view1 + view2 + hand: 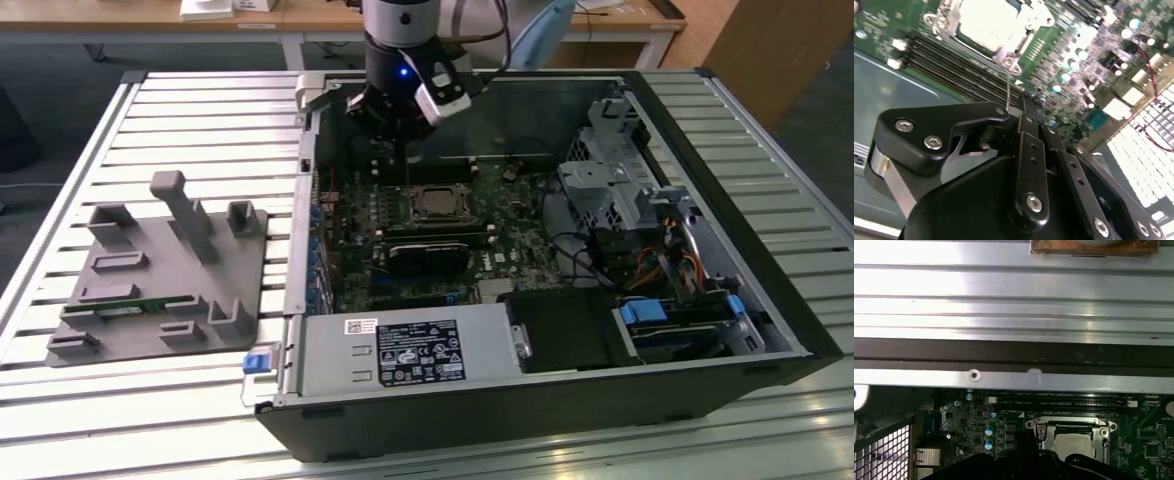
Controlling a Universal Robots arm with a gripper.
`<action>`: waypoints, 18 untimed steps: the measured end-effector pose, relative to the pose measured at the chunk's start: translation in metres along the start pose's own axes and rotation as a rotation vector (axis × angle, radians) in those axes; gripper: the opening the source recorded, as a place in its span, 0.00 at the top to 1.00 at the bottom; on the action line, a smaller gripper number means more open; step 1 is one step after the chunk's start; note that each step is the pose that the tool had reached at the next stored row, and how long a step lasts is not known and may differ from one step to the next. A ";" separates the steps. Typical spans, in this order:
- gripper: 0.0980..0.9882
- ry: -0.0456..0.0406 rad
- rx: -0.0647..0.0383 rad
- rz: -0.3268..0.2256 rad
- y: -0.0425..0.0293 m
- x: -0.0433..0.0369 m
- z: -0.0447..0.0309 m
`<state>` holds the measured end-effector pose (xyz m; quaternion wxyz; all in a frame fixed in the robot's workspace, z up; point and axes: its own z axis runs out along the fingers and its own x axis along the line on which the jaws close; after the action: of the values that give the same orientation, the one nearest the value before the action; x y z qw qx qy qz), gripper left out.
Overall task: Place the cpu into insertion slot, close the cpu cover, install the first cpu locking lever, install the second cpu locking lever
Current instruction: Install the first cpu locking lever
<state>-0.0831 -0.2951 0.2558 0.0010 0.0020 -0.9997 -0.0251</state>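
The cpu [434,204] lies flat in the insertion slot on the green board inside the open computer case. Its pale metal top shows in both wrist views [986,22] [1074,444]. The silver cpu cover [1029,22] [1041,432] lies down around the chip as a frame and hides the slot beneath. A thin silver locking lever [1008,90] rises from the socket's corner toward my black gripper [1028,102]. The gripper [400,170] hangs just beyond the socket, on its far side in the exterior view. Its fingers are shut together, and I cannot tell if they touch the lever.
Long black memory slots [949,60] run beside the socket. A power supply [400,352] fills the case's near side, and a drive cage [614,180] stands on the exterior view's right. A grey fixture block [154,270] sits on the slatted table on the exterior view's left.
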 end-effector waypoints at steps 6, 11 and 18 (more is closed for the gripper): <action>0.99 0.0008 0.000 0.000 0.0003 -0.0194 0.0000; 0.99 0.0009 0.000 0.000 0.0003 -0.0205 0.0001; 0.99 0.0002 -0.064 0.000 -0.0011 -0.0206 0.0023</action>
<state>-0.0626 -0.2960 0.2534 0.0011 0.0021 -0.9984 -0.0570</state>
